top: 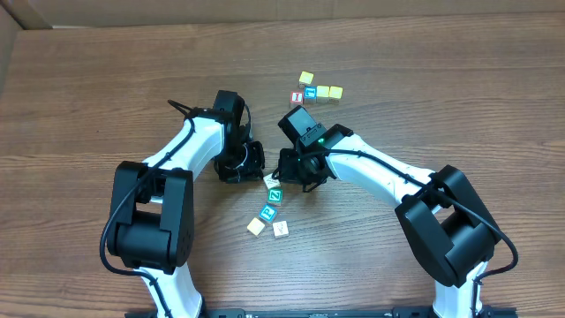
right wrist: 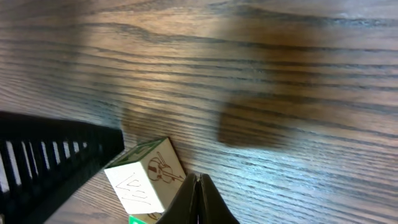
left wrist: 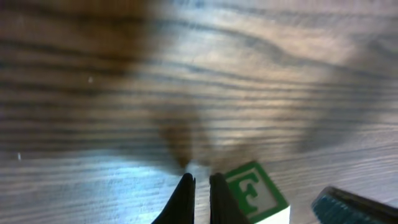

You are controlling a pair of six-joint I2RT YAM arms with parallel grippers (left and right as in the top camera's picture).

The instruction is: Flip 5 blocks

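Mostly cubic wooden blocks (top: pixel 274 194), grained tabletop (top: pixel 106 88)

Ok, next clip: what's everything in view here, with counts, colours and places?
whitish cubes: 2, off-white; one between the tool tips, one at the bottom of the centre group
green-faced cube: 1, green and white; beside the left tool's tip
lower blue-faced cube: 1, blue; below the green one
cream cube: 1, pale cream; lowest left of the centre group
yellow cubes: 3, yellow; far group
red-faced cube: 1, red; far group, left end
upper blue-faced cube: 1, blue; beside the red one
table: 1, brown wood grain
arms: 2, white and black
left tool: shut
right tool: shut
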